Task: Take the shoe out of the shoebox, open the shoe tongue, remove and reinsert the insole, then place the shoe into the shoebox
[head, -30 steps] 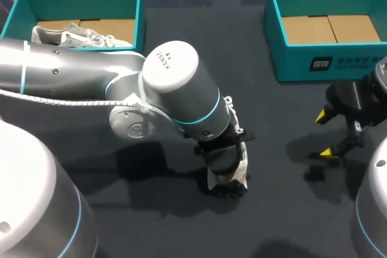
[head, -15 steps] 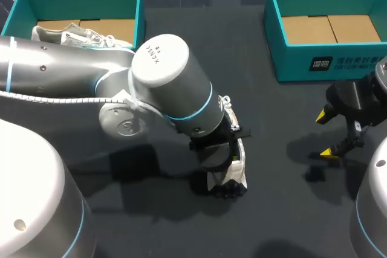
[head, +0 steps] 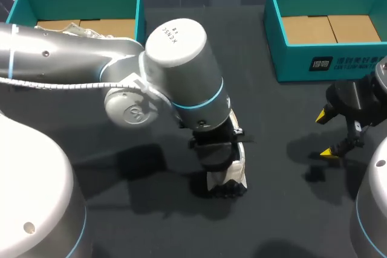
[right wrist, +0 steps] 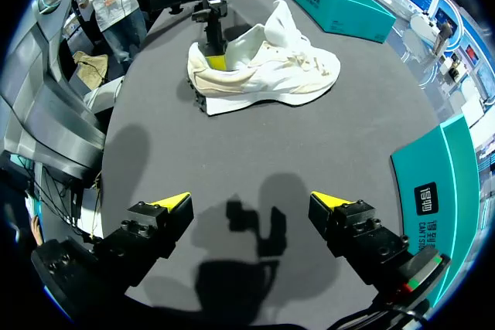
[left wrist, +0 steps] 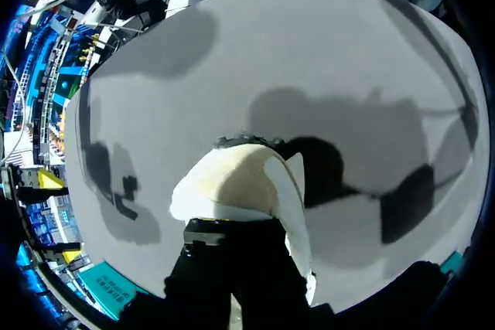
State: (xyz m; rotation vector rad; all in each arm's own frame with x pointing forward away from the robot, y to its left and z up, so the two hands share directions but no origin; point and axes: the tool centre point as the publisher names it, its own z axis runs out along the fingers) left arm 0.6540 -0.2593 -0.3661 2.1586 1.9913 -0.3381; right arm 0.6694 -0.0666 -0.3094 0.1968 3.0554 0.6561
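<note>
A white shoe (head: 228,176) stands on the dark table near the middle, with its heel toward the front edge. My left gripper (head: 219,160) comes down onto the heel and is shut on the shoe there. In the right wrist view, a yellow tip of the left gripper (right wrist: 216,58) shows inside the heel opening of the shoe (right wrist: 271,75). The left wrist view looks down past dark fingers (left wrist: 224,241) onto the cream heel (left wrist: 236,183). My right gripper (head: 328,135) hovers open over the table's right side, well apart from the shoe, with nothing between its fingertips (right wrist: 176,201).
A teal shoebox (head: 136,4) at the back left holds a second pale shoe (head: 69,27), mostly hidden by my left arm. Another teal shoebox (head: 302,58) stands at the back right with only its cardboard floor showing.
My left arm's wrist has swung a little to the right over the shoe. The shoe has barely shifted. The right arm has kept still.
</note>
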